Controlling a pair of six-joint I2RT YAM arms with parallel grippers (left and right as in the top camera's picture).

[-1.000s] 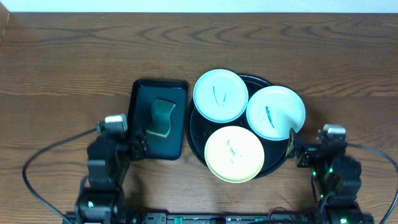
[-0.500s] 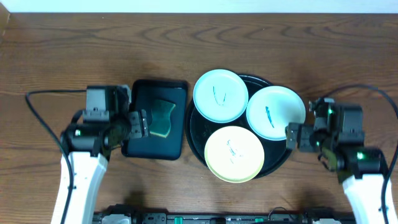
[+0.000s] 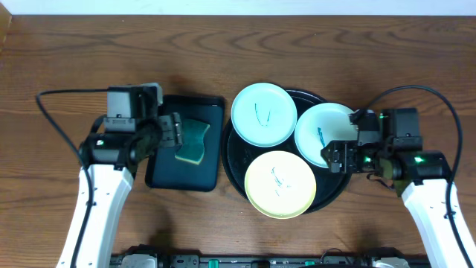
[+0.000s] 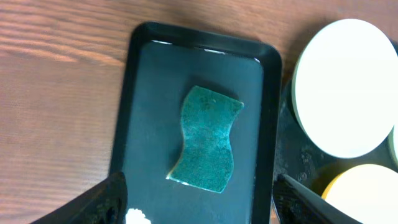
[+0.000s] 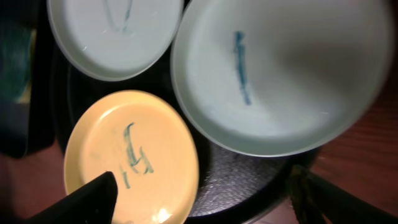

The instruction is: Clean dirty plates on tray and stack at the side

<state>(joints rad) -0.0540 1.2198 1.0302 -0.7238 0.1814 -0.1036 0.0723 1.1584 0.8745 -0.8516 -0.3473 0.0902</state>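
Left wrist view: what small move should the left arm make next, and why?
Probably lower the left gripper onto the green sponge and close on it. Its fingers stand wide open, the sponge lies free and centred just ahead of them on the small rectangular tray, and the yellow plate shows scribble marks not yet wiped.

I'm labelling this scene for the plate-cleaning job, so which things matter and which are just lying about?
Job: yellow plate, white plate, mint-blue plate, round black tray, and probably the green sponge for wiping.
Lying about: small rectangular tray, only holding the sponge; wooden table.
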